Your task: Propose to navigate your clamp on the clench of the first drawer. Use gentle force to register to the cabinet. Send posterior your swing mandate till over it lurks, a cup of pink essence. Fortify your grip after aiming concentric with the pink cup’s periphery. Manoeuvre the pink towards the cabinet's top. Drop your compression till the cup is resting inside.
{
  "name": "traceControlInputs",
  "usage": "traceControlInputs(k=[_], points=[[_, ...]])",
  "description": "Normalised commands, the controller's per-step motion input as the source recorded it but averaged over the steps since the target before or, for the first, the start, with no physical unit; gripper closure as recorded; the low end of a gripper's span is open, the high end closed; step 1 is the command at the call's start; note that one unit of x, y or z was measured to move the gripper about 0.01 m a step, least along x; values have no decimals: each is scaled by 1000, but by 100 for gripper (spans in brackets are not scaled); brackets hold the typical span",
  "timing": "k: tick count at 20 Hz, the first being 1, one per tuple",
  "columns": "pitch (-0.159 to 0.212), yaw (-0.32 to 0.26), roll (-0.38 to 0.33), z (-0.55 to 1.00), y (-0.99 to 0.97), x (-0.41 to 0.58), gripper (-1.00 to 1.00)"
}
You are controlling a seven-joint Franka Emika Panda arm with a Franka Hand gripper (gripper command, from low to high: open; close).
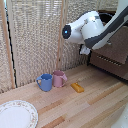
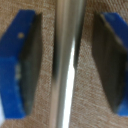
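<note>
From across the room, the white arm (image 1: 92, 27) reaches in from the exterior view's right and ends against the dark brown cabinet (image 1: 116, 50) at that side. The claw itself is tucked behind the arm's bulk there, so from here I cannot see its fingers. Pale slatted screens (image 1: 35, 35) stand behind the bench (image 1: 95, 100), a light wooden top.

On the bench, well apart from the arm, the pink cup (image 1: 60, 78) stands upright. Just beside it, on the exterior view's left and touching or nearly so, is a blue mug (image 1: 45, 82) with its handle turned toward the left. What is inside either cup I cannot tell. A small orange block (image 1: 77, 87) lies flat near the pink cup on the other side. At the lower left corner a white plate (image 1: 6, 125) with a patterned rim rests on the bench, nothing on the part that shows.

In the wrist view, the claw (image 2: 67, 65) is spread, its two blue fingers (image 2: 17, 67) standing on either side of the silver handle (image 2: 67, 90). The bar runs straight between them, with a gap on each side, so the pads are not pressing it. The speckled tan face of the drawer (image 2: 90, 107) fills the space behind.
</note>
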Motion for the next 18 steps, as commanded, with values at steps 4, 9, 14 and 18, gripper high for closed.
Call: traceControlInputs(k=[4,9,14,18], points=[[11,-35,-34,342,362,36,-100],[-2,-84,81,312,547,12,-100],[9,-135,259,238,491,90,-100],[48,-170,328,96,350,69,-100]])
